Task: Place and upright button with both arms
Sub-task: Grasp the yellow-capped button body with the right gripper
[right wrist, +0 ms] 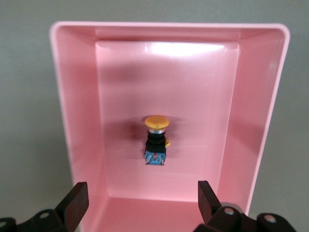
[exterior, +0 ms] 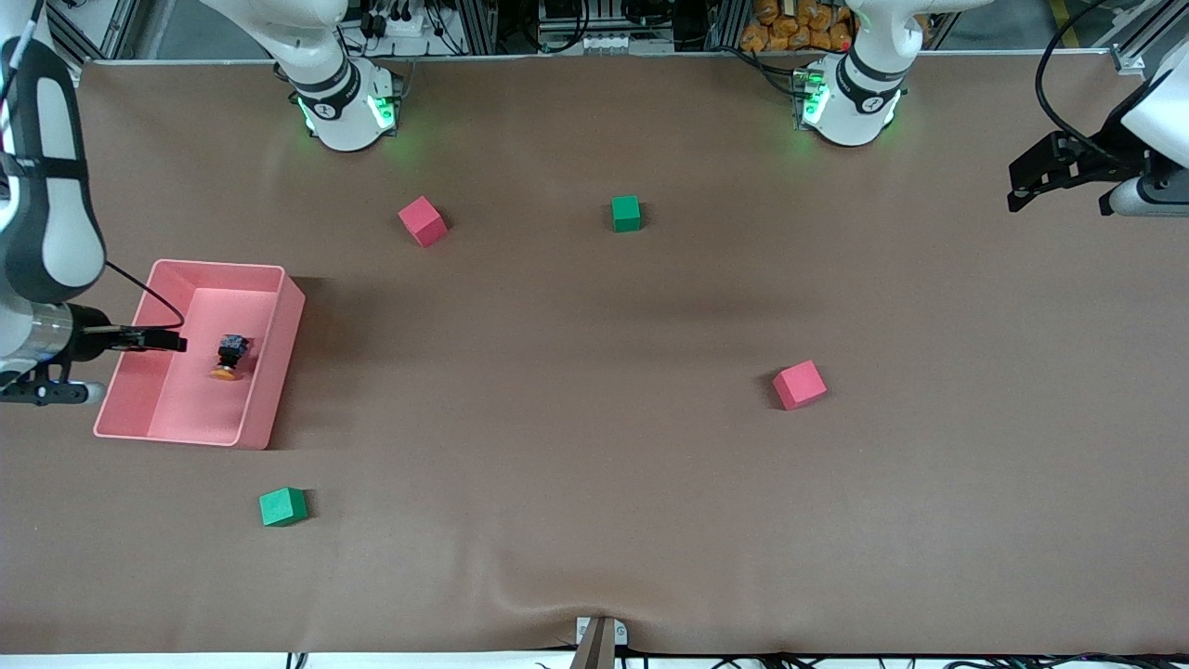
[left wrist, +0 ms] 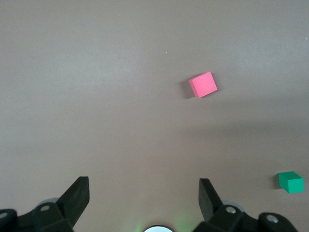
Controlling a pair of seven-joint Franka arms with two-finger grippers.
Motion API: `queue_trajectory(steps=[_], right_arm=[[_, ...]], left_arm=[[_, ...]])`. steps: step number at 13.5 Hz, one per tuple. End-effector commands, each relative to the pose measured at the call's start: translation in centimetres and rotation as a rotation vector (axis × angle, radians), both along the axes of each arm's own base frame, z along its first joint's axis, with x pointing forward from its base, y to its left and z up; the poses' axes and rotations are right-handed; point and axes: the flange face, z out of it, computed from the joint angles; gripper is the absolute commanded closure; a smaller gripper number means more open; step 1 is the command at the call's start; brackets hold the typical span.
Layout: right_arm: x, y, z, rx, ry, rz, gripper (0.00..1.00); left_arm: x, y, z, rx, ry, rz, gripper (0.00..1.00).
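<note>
Well, the button (exterior: 229, 357) lies on its side on the floor of the pink bin (exterior: 269, 372), which sits on the brown table (exterior: 594, 465) at the right arm's end. Its orange cap (right wrist: 156, 122) points toward six o'clock in the front view, nearer the front camera than its black body. The button sits clear of the bin's walls, roughly mid-floor.

The right gripper (right wrist: 140, 203) hangs over the bin, above the wall toward nine o'clock from the button. Its two black fingers (right wrist: 76, 199) are spread wide with nothing between them, and the button shows in the gap between them in the right wrist view.

The left gripper (left wrist: 144, 195) waits over bare table at the left arm's end, out around three o'clock in the front view. Its fingers (left wrist: 77, 193) are spread just as wide, holding nothing.

Scattered on the table are two red cubes (exterior: 423, 221) (exterior: 799, 385) and two green cubes (exterior: 626, 213) (exterior: 282, 506). One green cube lies at about five o'clock from the bin, near it, nearer the front camera.
</note>
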Motion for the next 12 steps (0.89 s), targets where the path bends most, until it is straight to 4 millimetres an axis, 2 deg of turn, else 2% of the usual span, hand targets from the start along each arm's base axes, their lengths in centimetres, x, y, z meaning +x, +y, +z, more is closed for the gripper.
queue_trajectory(steps=[1, 3, 5, 8, 9, 12], right_arm=[[-0.4, -2.2, -3.3, 0.009, -0.012, 0.036, 0.00], [-0.5, -3.4, -6.0, 0.019, -0.010, 0.042, 0.00], [-1.0, -3.8, -8.4, 0.047, 0.005, 0.012, 0.00], [-1.9, -3.0, -10.8, 0.096, 0.008, -0.050, 0.00], [-1.9, -2.3, -11.4, 0.093, -0.004, -0.045, 0.00], [-2.4, -2.0, -12.9, 0.082, -0.022, -0.043, 0.00]], left_arm=[[0.0, -0.2, 0.5, 0.009, -0.001, 0.004, 0.00], [-0.2, -0.3, 0.6, 0.005, -0.001, -0.001, 0.00], [-0.5, -0.3, 1.0, 0.003, -0.007, -0.010, 0.00], [-0.5, 0.1, 1.2, 0.003, -0.006, -0.004, 0.00], [-0.5, 0.3, 1.0, 0.003, -0.003, 0.000, 0.00], [-0.4, 1.0, 0.9, 0.002, 0.002, 0.008, 0.00]])
